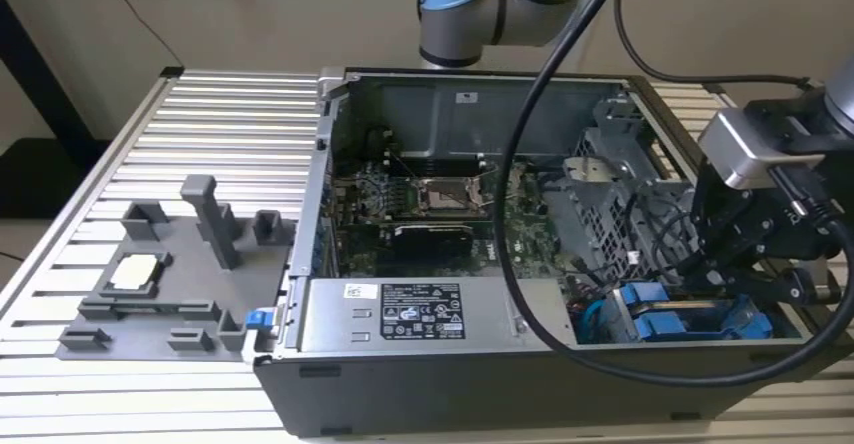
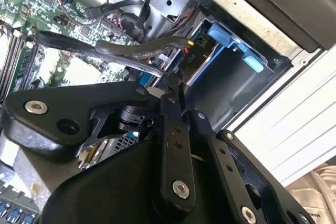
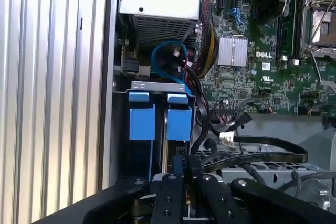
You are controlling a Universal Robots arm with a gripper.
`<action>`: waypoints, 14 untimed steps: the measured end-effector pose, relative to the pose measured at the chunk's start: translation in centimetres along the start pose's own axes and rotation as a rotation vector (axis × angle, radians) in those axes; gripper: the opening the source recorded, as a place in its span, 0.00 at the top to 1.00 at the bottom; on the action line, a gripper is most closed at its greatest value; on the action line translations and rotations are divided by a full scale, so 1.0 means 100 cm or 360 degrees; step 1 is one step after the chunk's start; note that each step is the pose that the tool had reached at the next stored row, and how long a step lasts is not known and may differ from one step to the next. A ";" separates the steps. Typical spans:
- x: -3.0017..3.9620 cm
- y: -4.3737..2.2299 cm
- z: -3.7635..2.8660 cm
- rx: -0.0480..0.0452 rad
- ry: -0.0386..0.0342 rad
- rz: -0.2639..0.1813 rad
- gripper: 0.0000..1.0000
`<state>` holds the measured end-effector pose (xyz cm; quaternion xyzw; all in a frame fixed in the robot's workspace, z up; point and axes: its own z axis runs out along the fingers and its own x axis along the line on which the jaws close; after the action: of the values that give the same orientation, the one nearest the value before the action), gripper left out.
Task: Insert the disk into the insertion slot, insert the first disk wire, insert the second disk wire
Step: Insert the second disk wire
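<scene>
The disk [image 3: 178, 123] sits in its blue carrier inside the insertion slot [image 3: 157, 85] at the corner of the open computer case [image 1: 400, 384], beside a second blue carrier [image 3: 142, 121]. The blue frames also show in the exterior view, the disk [image 1: 674, 324] low on that view's right. My gripper [image 3: 179, 165] reaches down at the disk's rear end, fingers pressed close together on the end of a flat black disk wire [image 3: 262, 156]. In the second wrist view the gripper [image 2: 169, 83] meets that disk wire [image 2: 100, 50] beside the blue carrier [image 2: 227, 35]. In the exterior view the gripper [image 1: 718, 276] dips into the case.
A thick black cable bundle [image 3: 197, 119] runs beside the slot. The power supply [image 1: 414, 314], the motherboard [image 1: 441, 204] and a metal drive cage [image 1: 614, 204] crowd the case. A grey fixture tray [image 1: 160, 284] lies on the ribbed table [image 1: 200, 114] at the exterior view's left.
</scene>
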<state>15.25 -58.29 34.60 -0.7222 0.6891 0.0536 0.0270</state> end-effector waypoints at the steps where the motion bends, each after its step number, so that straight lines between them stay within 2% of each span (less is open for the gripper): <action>1: 0.0001 -0.0002 0.0005 0.0000 0.0000 0.0003 0.84; 14: -0.0002 -0.0005 0.0037 0.0003 -0.0001 0.0022 0.84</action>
<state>15.28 -58.23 34.23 -0.7174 0.6940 0.0535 0.0274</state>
